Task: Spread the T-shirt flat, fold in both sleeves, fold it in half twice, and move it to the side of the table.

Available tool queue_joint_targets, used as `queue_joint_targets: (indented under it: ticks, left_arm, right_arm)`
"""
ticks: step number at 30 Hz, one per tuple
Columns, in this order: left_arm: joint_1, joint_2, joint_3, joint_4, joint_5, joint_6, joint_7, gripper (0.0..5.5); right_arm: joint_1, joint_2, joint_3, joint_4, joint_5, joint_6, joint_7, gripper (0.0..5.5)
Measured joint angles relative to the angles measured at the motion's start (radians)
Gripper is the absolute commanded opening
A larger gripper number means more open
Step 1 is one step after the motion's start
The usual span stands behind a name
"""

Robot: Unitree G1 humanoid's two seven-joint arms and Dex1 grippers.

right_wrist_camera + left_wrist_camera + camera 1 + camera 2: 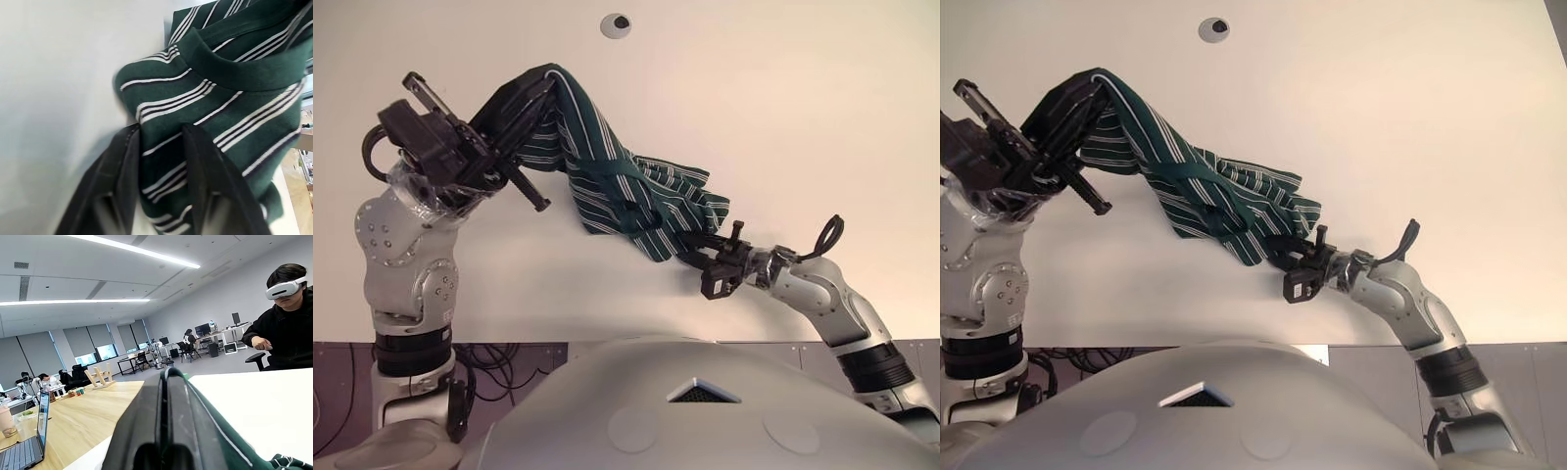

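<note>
My right gripper (159, 132) is clamped on a striped fold of the shirt (617, 181), low over the near right of the table (822, 117). My left gripper (530, 93) has its fingers pressed together on the other end, raised at the left. The shirt hangs bunched between them, slanting down to the right.

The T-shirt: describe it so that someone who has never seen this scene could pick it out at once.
Start at the wide white table. Over it the T-shirt hangs bunched between the raised left end effector and the lower right end effector. Its dark green cloth with thin white stripes sets it apart from the black end effectors and the plain tabletop.
</note>
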Motion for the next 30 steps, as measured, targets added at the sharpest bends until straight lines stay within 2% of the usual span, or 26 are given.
queue_joint_targets:
  ticks: [5, 12, 14, 18, 22, 23, 27, 30]
  left_arm:
    - [-0.002, -0.016, 0.000, -0.012, 0.001, 0.011, 0.010, 0.00]
    - [-0.016, -0.024, 0.000, -0.023, 0.006, 0.034, 0.024, 0.00]
    - [-0.027, -0.024, 0.002, -0.022, 0.020, 0.039, 0.031, 0.00]
    - [-0.052, -0.023, 0.013, 0.004, 0.057, 0.028, 0.032, 0.00]
    - [-0.134, 0.005, 0.019, 0.112, 0.214, -0.053, 0.032, 0.00]
    - [-0.218, 0.031, 0.015, 0.202, 0.300, -0.101, 0.030, 0.00]
    - [-0.425, 0.056, -0.015, 0.398, 0.388, -0.173, 0.017, 0.00]
    - [-0.580, 0.056, -0.049, 0.546, 0.446, -0.228, 0.009, 0.00]
  right_arm:
    - [0.003, -0.015, -0.001, 0.000, 0.007, 0.016, 0.000, 0.01]
    - [0.017, -0.018, -0.012, 0.006, 0.083, 0.029, 0.003, 0.01]
    - [0.034, -0.017, -0.035, -0.015, 0.227, 0.058, 0.036, 0.01]
    - [0.042, -0.047, -0.118, -0.148, 0.662, 0.173, 0.127, 0.01]
    - [-0.039, -0.057, -0.259, -0.205, 1.048, 0.338, 0.196, 0.01]
    - [-0.113, -0.081, -0.320, -0.209, 1.194, 0.420, 0.225, 0.01]
    - [-0.287, -0.084, -0.389, -0.143, 1.344, 0.572, 0.263, 0.01]
    - [-0.446, -0.069, -0.390, -0.024, 1.307, 0.640, 0.245, 0.01]
